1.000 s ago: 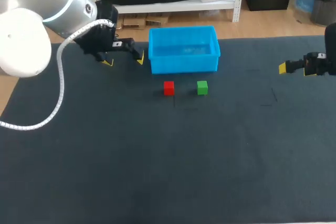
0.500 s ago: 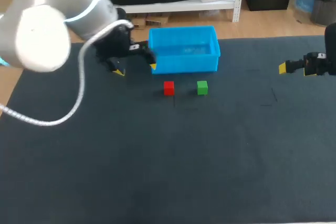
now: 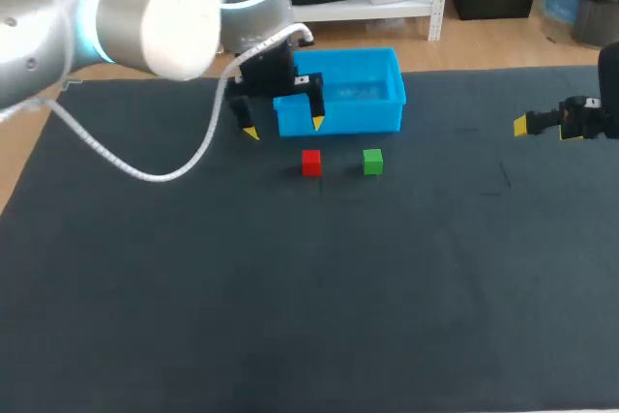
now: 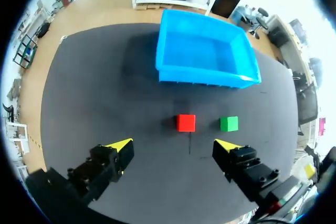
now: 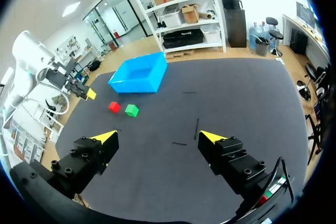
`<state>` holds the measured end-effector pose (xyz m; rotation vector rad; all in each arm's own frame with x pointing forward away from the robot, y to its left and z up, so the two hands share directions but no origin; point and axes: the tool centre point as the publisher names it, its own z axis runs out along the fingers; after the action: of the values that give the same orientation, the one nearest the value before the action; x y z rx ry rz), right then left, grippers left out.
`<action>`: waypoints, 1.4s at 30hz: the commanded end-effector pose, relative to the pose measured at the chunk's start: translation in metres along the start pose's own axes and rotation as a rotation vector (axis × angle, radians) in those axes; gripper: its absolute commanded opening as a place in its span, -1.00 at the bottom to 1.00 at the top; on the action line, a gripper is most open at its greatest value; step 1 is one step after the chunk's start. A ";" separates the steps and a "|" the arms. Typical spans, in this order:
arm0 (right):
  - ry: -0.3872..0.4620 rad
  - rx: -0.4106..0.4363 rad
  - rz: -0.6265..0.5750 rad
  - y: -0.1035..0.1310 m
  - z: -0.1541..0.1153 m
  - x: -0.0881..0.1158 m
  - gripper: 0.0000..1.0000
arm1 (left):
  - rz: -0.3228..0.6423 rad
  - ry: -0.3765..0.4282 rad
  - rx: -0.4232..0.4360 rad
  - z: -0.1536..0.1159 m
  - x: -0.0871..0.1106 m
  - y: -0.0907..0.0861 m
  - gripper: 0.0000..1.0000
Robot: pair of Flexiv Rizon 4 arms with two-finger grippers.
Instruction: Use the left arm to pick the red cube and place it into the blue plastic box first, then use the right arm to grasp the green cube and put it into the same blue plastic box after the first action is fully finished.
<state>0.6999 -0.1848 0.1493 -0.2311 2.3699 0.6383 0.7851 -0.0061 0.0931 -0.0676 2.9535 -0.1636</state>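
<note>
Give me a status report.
Left gripper open, short of red cube. Right gripper open, aside. Green cube beside red, both before blue box. Nothing blocking.

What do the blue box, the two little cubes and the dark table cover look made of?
Blue box: looks like thin-walled moulded plastic, faint sheen inside. Red cube and green cube: flat, even colour, crisp edges; painted wood or plastic, cannot tell. Table cover: dark, matte, no glare, probably a fabric or felt mat.

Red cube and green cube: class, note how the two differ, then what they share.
The red cube is red, the green cube green. The red cube lies to the robot's left of the green cube. Both look alike in size and rest on the table, apart, outside the blue box.
</note>
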 end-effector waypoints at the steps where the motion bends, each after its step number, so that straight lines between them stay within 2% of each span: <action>1: 0.002 0.000 0.000 0.000 0.000 0.000 1.00 | 0.008 0.008 -0.010 0.008 -0.006 -0.004 1.00; 9: 0.002 0.000 0.000 0.000 0.000 0.000 1.00 | 0.036 0.012 -0.035 0.024 -0.006 -0.004 1.00; 15: 0.002 0.000 0.000 0.000 0.000 0.000 1.00 | 0.046 0.014 -0.018 0.041 -0.009 -0.007 1.00; 17: 0.002 0.000 0.000 0.000 0.000 0.000 1.00 | 0.036 0.012 0.014 0.047 -0.010 -0.008 1.00; 31: 0.002 0.000 0.000 0.000 0.000 0.000 1.00 | 0.054 0.021 -0.020 0.084 -0.022 -0.017 1.00; 42: 0.002 0.000 0.000 0.000 0.000 0.000 1.00 | 0.067 0.040 -0.049 0.096 -0.026 -0.017 1.00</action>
<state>0.6999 -0.1847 0.1493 -0.2312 2.3700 0.6383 0.8205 -0.0272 0.0070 0.0240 2.9775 -0.0955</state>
